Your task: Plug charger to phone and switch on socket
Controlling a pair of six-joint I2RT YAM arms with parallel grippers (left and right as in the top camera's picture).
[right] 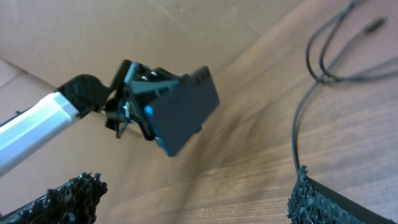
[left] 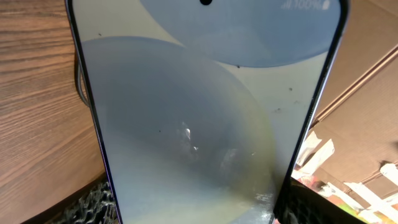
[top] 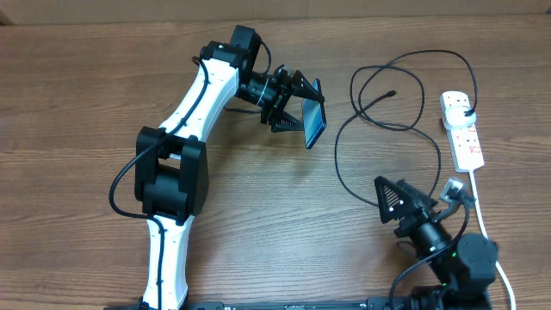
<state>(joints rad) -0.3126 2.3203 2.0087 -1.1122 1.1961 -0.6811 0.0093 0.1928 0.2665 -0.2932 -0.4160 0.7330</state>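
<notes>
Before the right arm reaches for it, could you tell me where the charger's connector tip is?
In the overhead view the connector tip lies on the table right of centre, between the phone and the socket.

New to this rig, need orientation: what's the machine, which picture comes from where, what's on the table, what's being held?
Two white-and-black robot arms work at a wooden table. One picture looks down from overhead; the other two come from a camera on each wrist.

The left pincer is shut on the slim black-framed phone with a light-blue screen, lifted off the table; it fills the left wrist view. The right pincer is open and holds nothing.

On the table lie a long thin black charger cable and a small white power strip with red switches, the cable's plug in it.
</notes>
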